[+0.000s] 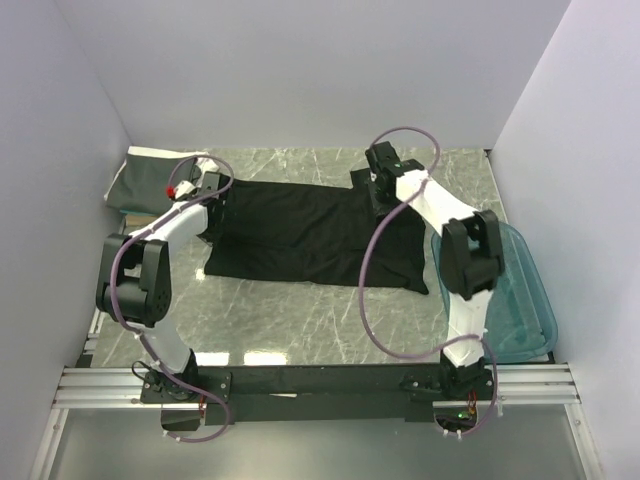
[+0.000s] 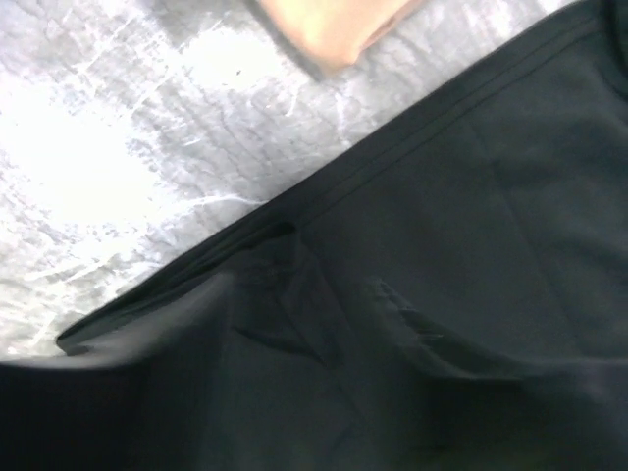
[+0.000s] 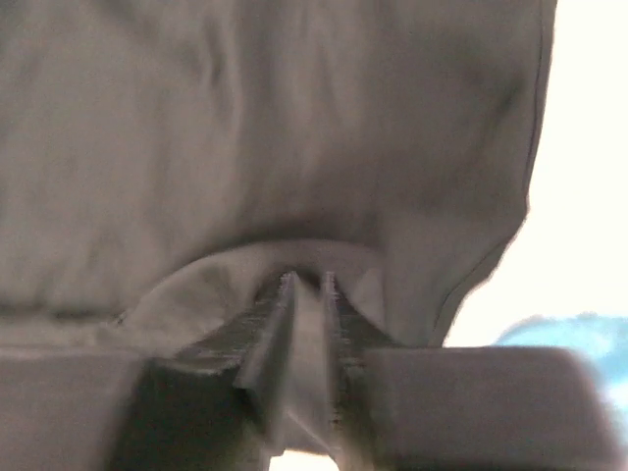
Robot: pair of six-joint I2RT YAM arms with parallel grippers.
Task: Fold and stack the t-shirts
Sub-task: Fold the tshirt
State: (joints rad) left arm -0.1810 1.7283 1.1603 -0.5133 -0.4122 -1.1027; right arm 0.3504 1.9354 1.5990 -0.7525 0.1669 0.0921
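A plain black t-shirt [image 1: 310, 235] lies spread across the middle of the marble table. My left gripper [image 1: 212, 192] is at its far left corner. In the left wrist view the black cloth [image 2: 412, 255] lies below the open fingers, with creases drawn toward them. My right gripper [image 1: 380, 190] is at the shirt's far right edge. In the right wrist view it [image 3: 309, 280] is shut on a fold of the shirt [image 3: 245, 128], which hangs in front of it. A folded tan shirt [image 2: 339, 29] shows at the top of the left wrist view.
A stack of folded shirts [image 1: 140, 178], dark grey with white on top, sits at the back left corner. A translucent teal tub [image 1: 520, 300] stands at the right edge, by the right arm's elbow. White walls close in on three sides.
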